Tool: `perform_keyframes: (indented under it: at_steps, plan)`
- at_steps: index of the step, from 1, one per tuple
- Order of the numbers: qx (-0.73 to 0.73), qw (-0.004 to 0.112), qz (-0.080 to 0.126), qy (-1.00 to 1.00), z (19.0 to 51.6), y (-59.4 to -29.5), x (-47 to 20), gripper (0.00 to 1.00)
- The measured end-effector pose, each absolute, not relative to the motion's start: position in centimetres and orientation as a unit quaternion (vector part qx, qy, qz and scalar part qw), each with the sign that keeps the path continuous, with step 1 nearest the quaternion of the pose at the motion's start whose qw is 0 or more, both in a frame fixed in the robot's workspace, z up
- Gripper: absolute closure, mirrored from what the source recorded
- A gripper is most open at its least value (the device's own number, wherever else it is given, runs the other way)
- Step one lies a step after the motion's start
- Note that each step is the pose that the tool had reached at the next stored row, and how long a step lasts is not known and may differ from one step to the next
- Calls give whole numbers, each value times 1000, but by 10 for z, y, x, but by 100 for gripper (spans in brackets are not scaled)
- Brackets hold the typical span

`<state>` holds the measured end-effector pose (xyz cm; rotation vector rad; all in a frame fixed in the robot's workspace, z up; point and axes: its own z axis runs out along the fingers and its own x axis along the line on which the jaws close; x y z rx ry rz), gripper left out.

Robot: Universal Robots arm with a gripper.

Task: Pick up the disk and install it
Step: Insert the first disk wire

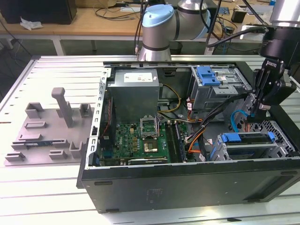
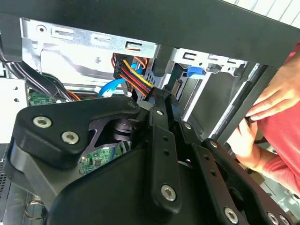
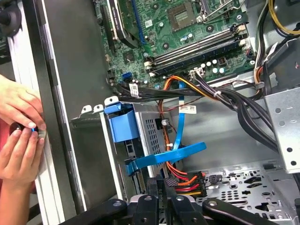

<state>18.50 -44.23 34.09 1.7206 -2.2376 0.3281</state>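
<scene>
Exterior view: at the left a grey fixture plate (image 1: 47, 133) with upright holders lies on the slatted table (image 1: 47, 201). Right of it lies the open computer case (image 1: 187, 185), with a grey power supply (image 1: 136, 91) at its far left and a green motherboard (image 1: 140, 140) in front of that. Farther right, at the far side, stands a metal drive cage with a blue latch (image 1: 208, 76). The disk (image 1: 248, 146) sits in the near-right bay of the case, its blue carrier frame showing at both ends. The gripper (image 1: 255, 112) hangs just above the disk's far end, among the cables. In both wrist views its fingers (image 3: 152, 190) stand narrow, almost together, tips at a plug with red, yellow and orange wires (image 2: 133, 77); whether they pinch it cannot be told. A person's hands (image 3: 18, 136) hold a small dark object beyond the case's edge
</scene>
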Motion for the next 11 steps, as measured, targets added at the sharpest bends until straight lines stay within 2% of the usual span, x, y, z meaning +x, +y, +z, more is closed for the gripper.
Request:
perform_keyframes:
  at_steps: [11]
  plan:
    - [603,138,108,-778,349,-454,181,83]
